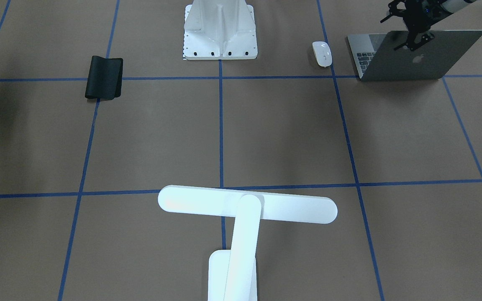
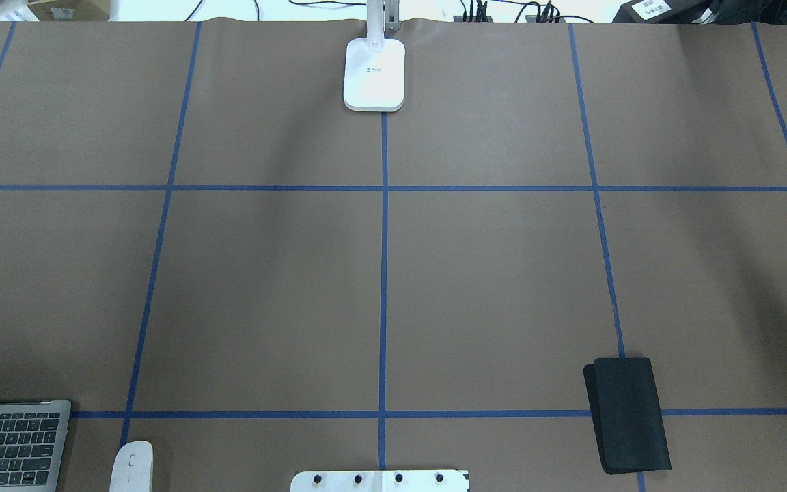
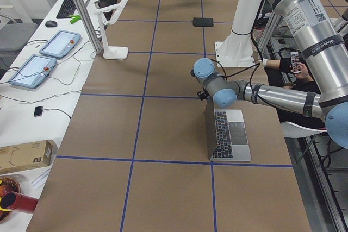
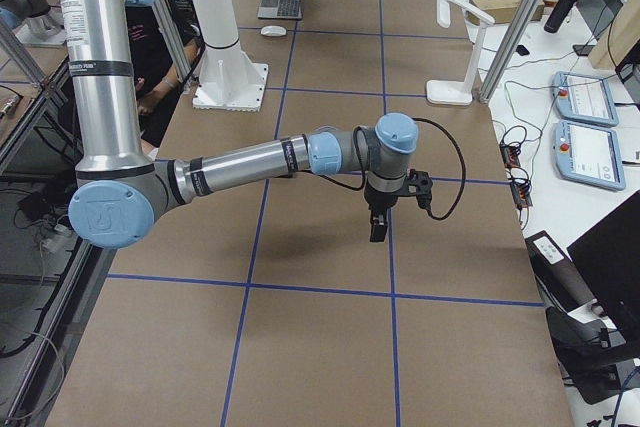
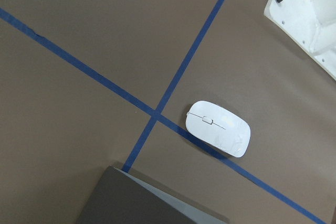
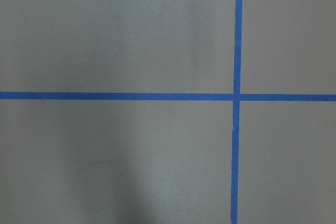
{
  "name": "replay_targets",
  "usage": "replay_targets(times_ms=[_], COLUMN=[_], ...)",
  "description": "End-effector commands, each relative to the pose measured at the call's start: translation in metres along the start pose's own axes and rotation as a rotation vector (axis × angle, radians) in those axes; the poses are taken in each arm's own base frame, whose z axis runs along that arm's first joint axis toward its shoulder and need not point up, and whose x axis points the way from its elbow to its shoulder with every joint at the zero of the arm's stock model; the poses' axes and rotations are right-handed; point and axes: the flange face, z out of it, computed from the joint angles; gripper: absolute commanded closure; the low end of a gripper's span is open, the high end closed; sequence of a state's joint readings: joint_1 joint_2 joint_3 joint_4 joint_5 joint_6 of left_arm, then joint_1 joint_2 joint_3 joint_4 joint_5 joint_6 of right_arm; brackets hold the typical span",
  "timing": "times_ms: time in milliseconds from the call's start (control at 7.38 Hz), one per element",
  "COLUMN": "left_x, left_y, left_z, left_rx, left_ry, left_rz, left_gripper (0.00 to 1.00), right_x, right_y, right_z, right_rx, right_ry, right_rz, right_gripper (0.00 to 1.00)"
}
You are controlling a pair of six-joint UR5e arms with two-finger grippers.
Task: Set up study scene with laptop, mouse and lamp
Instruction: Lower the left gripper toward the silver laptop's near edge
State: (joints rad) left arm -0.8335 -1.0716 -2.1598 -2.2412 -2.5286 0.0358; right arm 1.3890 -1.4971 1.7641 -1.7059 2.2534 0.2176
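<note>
The laptop (image 1: 416, 58) stands open at the table's near left corner, its lid with the apple logo facing the front camera; its keyboard shows in the overhead view (image 2: 14, 444). My left gripper (image 1: 414, 40) is at the lid's top edge, its fingers spread apart on either side of the lid. The white mouse (image 1: 321, 53) lies beside the laptop and shows in the left wrist view (image 5: 218, 128). The lamp (image 1: 247, 209) stands at the table's far middle edge. My right gripper (image 4: 378, 225) hovers over bare table; it is open.
A black mouse pad (image 1: 104, 77) lies partly rolled on the robot's right side near the base. The white mounting pedestal (image 1: 220, 31) stands at the near middle edge. Blue tape lines grid the brown table. Tablets and cables lie beyond the far edge.
</note>
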Motion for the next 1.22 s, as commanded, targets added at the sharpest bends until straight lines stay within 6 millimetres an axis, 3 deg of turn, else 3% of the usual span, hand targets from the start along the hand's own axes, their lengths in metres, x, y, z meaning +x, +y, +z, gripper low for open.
replay_targets(times_ms=[0, 678, 1085], left_x=[-0.002, -0.01, -0.007], left_y=[0.007, 0.022, 0.03], left_z=[0.0, -0.004, -0.006], left_rx=[-0.009, -0.034, -0.03], left_ry=[-0.008, -0.106, -0.109], left_rz=[0.059, 0.299, 0.305], left_gripper=[0.06, 0.1, 0.31], right_x=[0.0, -0.001, 0.002], right_y=[0.0, -0.001, -0.001], right_z=[0.0, 0.0, 0.003], right_rx=[0.0, 0.001, -0.004], right_ry=[0.0, 0.0, 0.001], right_rz=[-0.003, -0.004, -0.001], right_gripper=[0.0, 0.0, 0.0])
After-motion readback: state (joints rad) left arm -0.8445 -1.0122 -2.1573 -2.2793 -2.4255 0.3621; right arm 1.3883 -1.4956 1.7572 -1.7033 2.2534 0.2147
